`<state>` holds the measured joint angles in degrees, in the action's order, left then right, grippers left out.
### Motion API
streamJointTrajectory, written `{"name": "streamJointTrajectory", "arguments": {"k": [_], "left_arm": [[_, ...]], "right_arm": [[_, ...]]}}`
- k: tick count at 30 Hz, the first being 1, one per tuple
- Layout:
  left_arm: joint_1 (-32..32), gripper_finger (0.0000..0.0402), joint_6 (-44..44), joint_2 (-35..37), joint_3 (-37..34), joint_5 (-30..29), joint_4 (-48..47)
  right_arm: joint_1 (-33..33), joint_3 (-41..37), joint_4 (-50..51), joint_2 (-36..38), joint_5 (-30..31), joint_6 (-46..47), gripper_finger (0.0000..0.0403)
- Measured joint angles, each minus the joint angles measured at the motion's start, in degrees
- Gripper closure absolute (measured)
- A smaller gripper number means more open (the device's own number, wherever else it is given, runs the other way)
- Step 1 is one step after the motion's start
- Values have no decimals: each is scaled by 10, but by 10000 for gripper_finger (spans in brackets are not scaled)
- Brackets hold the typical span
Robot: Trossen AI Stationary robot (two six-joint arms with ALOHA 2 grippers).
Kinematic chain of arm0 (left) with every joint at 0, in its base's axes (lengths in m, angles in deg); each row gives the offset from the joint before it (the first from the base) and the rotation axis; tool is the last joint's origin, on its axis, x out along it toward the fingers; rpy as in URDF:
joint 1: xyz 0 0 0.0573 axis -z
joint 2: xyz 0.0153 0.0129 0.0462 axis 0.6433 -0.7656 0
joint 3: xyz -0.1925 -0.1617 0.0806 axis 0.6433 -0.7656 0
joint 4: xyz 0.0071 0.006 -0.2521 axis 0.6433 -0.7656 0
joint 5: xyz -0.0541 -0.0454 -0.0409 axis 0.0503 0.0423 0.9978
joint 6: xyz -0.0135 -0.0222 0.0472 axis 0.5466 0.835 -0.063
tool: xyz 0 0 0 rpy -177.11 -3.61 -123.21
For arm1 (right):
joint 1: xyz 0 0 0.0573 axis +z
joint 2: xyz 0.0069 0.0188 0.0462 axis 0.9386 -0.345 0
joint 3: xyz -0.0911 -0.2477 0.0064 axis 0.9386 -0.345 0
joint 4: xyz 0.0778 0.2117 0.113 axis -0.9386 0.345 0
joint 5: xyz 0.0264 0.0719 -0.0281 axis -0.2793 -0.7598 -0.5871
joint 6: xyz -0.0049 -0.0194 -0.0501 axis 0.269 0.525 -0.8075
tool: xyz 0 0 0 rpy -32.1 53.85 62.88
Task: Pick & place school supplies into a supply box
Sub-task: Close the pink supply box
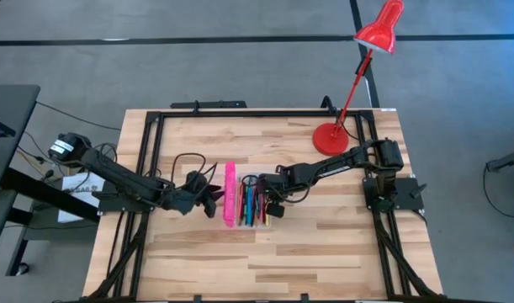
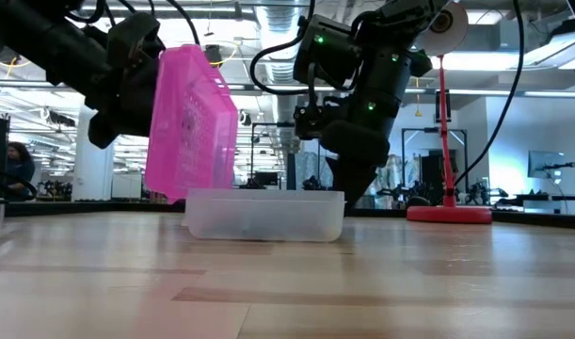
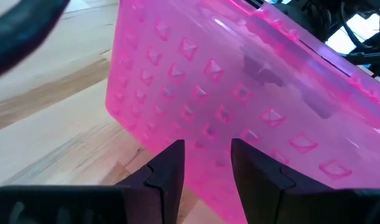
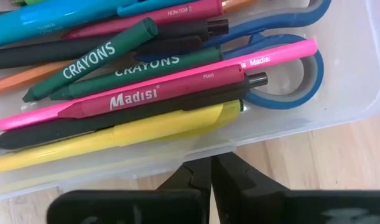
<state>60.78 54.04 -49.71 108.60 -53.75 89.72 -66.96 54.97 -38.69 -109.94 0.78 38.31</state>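
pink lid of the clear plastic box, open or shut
Open: the pink textured lid stands nearly upright beside the clear plastic base, and the pens inside lie uncovered.

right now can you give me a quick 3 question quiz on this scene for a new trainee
1. True or false: the pink lid is shut flat on the clear base.
2. Which gripper is beside the lid? A) left gripper B) right gripper
3. Fill in: the word printed on the green sticks in the box is ____.

Key: 1 false, the lid stands raised. 2 A; the right one hangs shut at the base's far side. 3 crayons.
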Motion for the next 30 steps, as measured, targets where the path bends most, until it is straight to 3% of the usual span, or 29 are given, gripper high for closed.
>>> {"name": "streamJointTrajectory", "arguments": {"k": [30], "left_arm": [[-17, 276, -25, 0, 0, 7, 38]], "right_arm": [[-26, 0, -5, 0, 0, -12, 403]]}}
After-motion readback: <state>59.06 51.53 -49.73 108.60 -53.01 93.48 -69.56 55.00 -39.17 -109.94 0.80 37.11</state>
